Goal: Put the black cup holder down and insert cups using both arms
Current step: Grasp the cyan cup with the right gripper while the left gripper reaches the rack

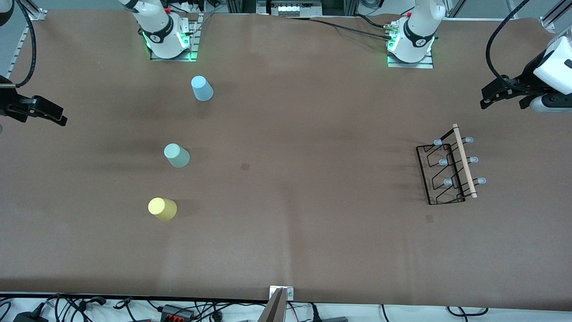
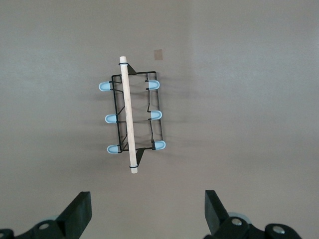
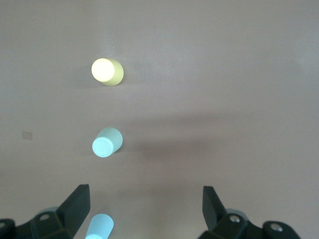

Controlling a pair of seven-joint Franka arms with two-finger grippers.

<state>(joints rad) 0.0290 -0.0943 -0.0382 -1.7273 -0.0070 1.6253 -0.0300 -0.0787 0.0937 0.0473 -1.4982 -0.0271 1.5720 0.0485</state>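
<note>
Front view | left tool [image 1: 487, 99] raised, agape | right tool [image 1: 60, 117] likewise

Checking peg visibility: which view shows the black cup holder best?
The left wrist view: the black cup holder sits centred, all six pegs clear. The front view shows it small and oblique; the right wrist view misses it.

The bench [image 1: 286, 232] wears a matt brown covering, smooth, like paper. The rack [image 1: 440, 176] is thin black wire with a bare pale wooden rod [image 1: 464, 162] and soft-looking pale blue peg tips [image 2: 104, 86]. The three cups [image 1: 177, 155] look like smooth matt plastic. The fingers [image 2: 79, 211] are matt black.
</note>
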